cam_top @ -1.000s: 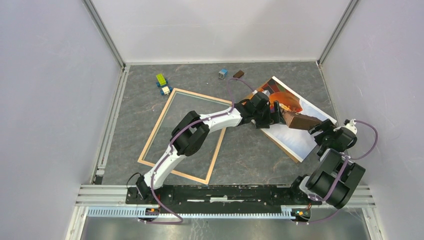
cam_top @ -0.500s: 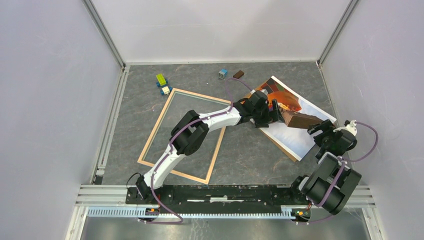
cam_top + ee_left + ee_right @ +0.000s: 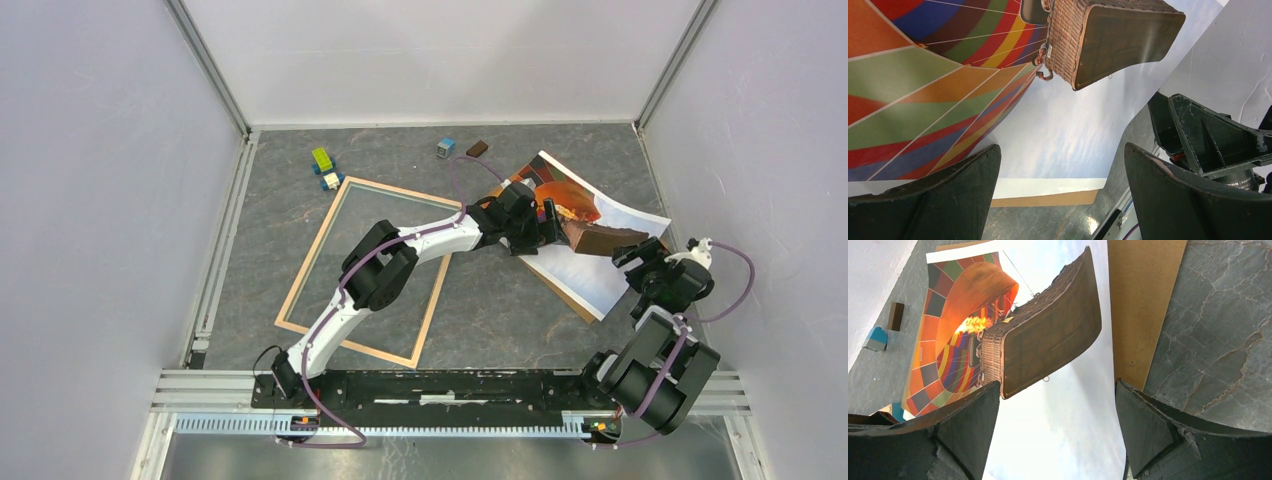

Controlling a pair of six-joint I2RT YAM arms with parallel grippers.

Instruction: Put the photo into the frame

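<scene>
Top external: photo (image 3: 588, 278) face-up, long axis far-left to near-right — left end effector (image 3: 550, 224) and right end effector (image 3: 631, 257) agape.

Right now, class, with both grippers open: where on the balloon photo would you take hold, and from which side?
Probably take the photo by its thin right-hand edge. It lies on the brown backing board and looks bowed upward there, so a finger might slip beneath. Come in low from the right, where the open right gripper hovers.
</scene>
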